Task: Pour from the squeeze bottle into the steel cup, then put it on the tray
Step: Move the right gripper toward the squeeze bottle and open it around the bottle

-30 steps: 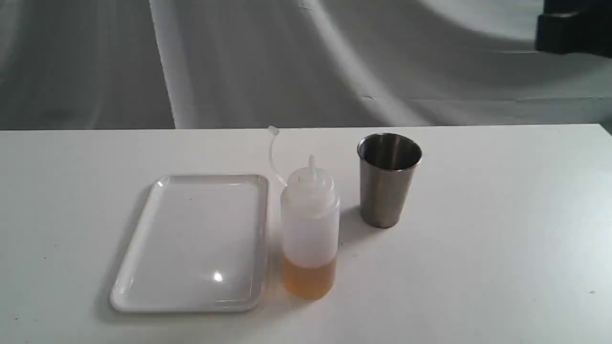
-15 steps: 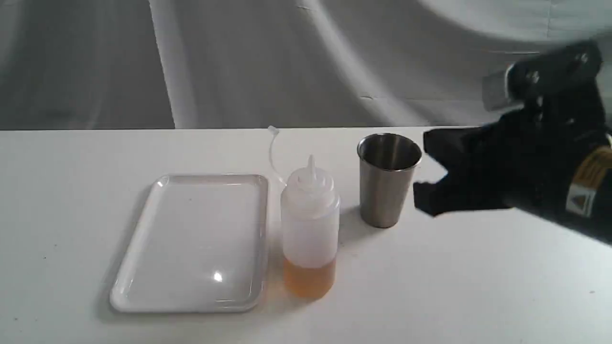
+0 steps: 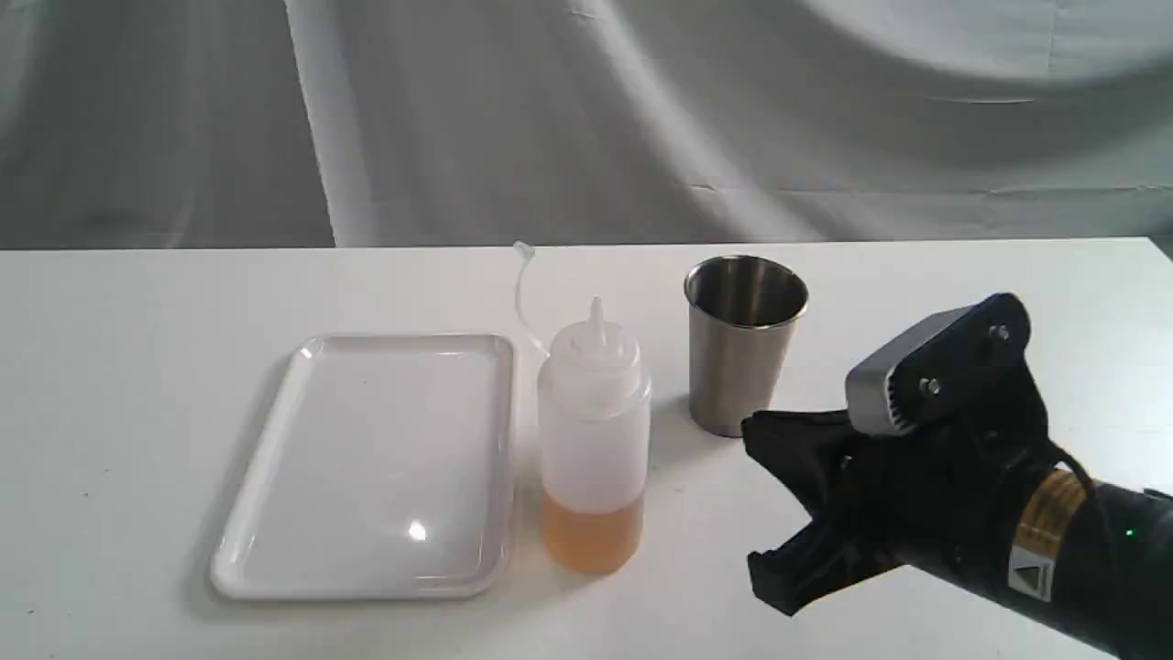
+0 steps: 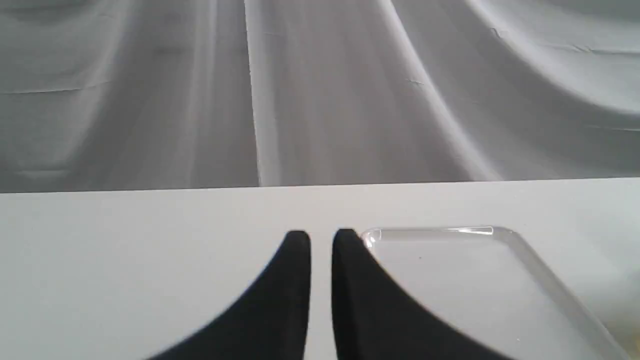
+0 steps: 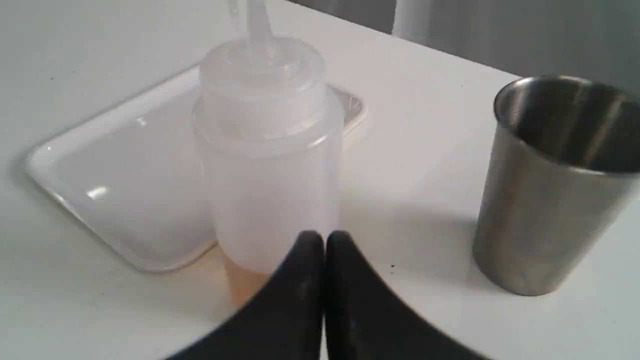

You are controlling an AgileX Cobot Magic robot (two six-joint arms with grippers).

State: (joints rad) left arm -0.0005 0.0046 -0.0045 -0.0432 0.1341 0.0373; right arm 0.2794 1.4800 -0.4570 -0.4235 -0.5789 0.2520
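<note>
The squeeze bottle [image 3: 594, 431] stands upright mid-table with amber liquid at its bottom, its cap strap curling up behind it. Left of it lies the white tray [image 3: 367, 458], and the steel cup [image 3: 738, 367] stands to its back right. My right gripper [image 3: 756, 500] hovers low, right of the bottle and in front of the cup, touching neither. In the right wrist view its fingertips [image 5: 310, 245] meet, with the bottle [image 5: 270, 165] just ahead and the cup [image 5: 545, 200] beside it. My left gripper [image 4: 321, 240] holds nothing, its tips nearly together well above the table.
A grey draped cloth [image 3: 586, 119] hangs behind the white table [image 3: 962, 275]. The tray [image 5: 125, 170] lies behind the bottle in the right wrist view. The left arm does not show in the exterior view.
My right arm has come in from the upper right and dropped low in front of the cup, toward the bottle. Bottle, cup and tray have not moved.
</note>
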